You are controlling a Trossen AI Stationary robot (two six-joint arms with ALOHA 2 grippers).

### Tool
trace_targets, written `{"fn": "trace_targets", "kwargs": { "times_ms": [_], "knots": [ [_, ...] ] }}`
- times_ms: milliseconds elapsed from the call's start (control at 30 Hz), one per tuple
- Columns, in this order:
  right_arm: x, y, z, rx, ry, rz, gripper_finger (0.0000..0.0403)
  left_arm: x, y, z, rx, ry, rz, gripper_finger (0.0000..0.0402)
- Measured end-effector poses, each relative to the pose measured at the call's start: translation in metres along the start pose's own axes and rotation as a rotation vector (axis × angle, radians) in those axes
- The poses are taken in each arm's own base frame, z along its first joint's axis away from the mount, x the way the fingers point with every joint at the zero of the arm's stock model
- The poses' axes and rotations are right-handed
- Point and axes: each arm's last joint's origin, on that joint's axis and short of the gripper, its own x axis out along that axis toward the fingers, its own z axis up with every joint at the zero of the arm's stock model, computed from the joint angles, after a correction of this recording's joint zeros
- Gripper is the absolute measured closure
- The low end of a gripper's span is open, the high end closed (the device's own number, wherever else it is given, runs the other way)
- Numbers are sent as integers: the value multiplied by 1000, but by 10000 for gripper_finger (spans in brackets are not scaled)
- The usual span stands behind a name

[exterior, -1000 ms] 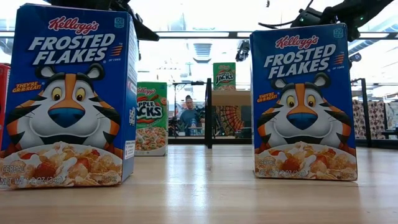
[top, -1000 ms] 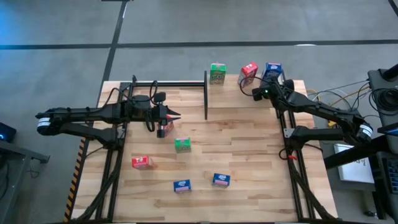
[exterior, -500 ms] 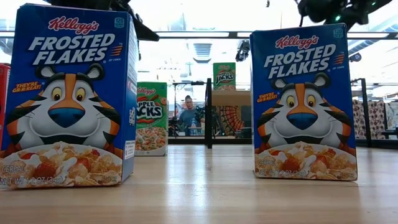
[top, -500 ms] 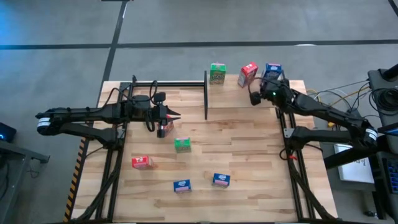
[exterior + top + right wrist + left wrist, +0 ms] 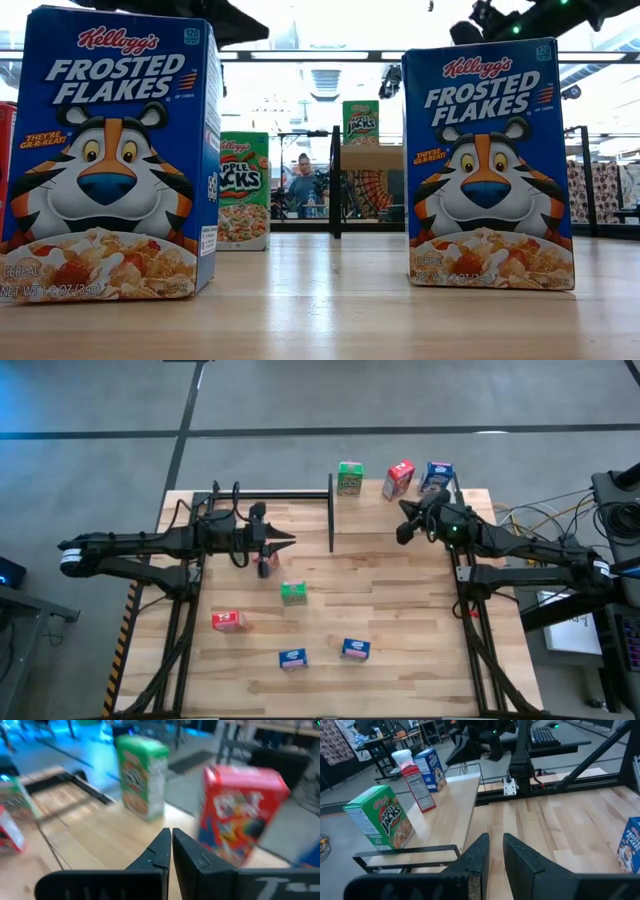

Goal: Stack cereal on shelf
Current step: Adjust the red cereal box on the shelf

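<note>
The shelf (image 5: pixel 372 489) is a light-wood panel on black posts at the table's far edge. On it stand a green box (image 5: pixel 350 478), a red box (image 5: pixel 398 478) and a blue box (image 5: pixel 437 475). They also show in the left wrist view as the green box (image 5: pixel 380 822), the red box (image 5: pixel 417 787) and the blue box (image 5: pixel 431 767). Several more boxes stand on the table. My right gripper (image 5: pixel 404 532) (image 5: pixel 171 837) hovers shut in front of the shelf, near the red box (image 5: pixel 240 815). My left gripper (image 5: pixel 289 542) (image 5: pixel 495 851) hangs slightly open and empty above a red box (image 5: pixel 265 565).
On the tabletop stand a green box (image 5: pixel 293 593), two red boxes (image 5: pixel 227 621) and two blue boxes (image 5: pixel 293 658) (image 5: pixel 355 649). In the low view the two blue boxes (image 5: pixel 110 160) (image 5: pixel 487 165) fill the front. A black post (image 5: pixel 330 512) stands at the shelf's left end.
My right gripper has risen and moved left and a little toward the table's near edge, staying shut. My left gripper has risen slightly over a red box on the table. No box has moved.
</note>
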Motion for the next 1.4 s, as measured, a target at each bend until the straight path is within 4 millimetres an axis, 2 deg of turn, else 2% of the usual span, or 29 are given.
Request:
{"fn": "trace_targets", "kwargs": {
  "times_ms": [333,467,733,867,1100,1267,1400],
  "knots": [
    [4,10,49,2,-35,48,394,3,0,-1,7,7,-1,364],
    [11,14,72,-28,32,35,394,3,0,-1,26,8,-1,364],
    [38,12,114,-114,235,-54,394,3,0,-2,39,13,-2,364],
    [51,2,131,-151,340,-78,394,3,-1,-4,40,31,-6,364],
    [62,-21,153,-173,451,1,394,3,-1,-4,39,38,-7,364],
    [66,-43,158,-224,564,-7,394,3,-1,-4,39,39,-7,364],
    [73,-60,155,-271,670,12,394,3,-1,-4,39,38,-7,364]
  ]
}}
